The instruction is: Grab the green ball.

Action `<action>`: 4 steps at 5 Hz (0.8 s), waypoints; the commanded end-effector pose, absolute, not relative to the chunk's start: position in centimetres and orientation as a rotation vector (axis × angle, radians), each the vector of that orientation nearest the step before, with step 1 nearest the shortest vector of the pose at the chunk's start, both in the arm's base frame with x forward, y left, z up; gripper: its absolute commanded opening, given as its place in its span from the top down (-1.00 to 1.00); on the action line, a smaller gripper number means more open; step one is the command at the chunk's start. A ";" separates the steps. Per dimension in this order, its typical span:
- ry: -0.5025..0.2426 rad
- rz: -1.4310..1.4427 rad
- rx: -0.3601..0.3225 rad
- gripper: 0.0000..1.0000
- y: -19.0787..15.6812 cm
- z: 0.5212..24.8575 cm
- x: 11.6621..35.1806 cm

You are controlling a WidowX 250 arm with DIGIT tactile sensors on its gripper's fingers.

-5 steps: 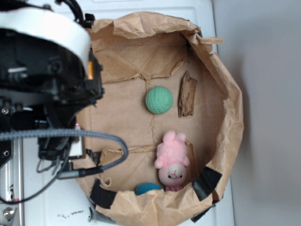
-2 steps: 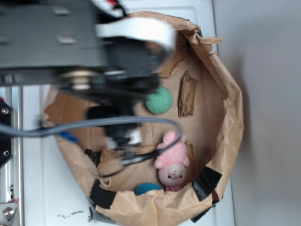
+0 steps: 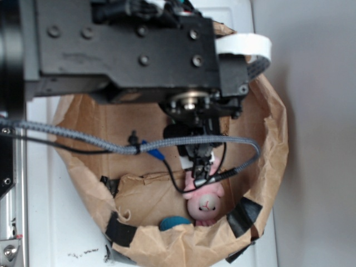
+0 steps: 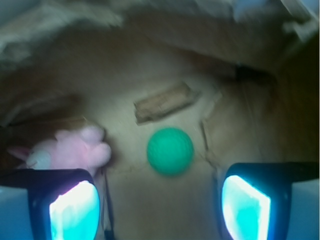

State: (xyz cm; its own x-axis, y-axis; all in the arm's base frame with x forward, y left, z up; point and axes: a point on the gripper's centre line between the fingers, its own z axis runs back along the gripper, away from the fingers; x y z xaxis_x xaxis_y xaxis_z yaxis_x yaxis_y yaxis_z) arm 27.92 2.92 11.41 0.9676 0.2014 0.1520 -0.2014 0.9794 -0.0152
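Pincer (image 4: 160, 205) released, jaws spread wide. Green ball (image 4: 170, 150) centred just ahead between them, likely lined up for descent; pink plush (image 4: 75, 150) left, wood piece (image 4: 165, 102) beyond.

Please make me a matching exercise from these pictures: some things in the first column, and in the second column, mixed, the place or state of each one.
Things:
1. green ball
2. pink plush
3. piece of wood
4. claw

Places or states:
a. left of the ball in the wrist view
b. open, holding nothing
c. lying flat just beyond the ball
d. centred between the two fingers, not yet touched

Pairs: 1-d, 2-a, 3-c, 4-b
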 end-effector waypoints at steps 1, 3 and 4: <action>-0.237 0.165 0.019 -1.00 4.3 8.4 28.2; -0.267 0.179 0.060 -1.00 4.0 6.3 29.5; -0.275 0.162 0.059 -1.00 4.0 5.2 29.7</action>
State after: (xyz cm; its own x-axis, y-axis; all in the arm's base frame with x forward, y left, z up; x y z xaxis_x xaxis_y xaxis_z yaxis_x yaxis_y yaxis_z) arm 29.12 4.02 4.21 0.9577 0.1573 0.2412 -0.1713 0.9845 0.0383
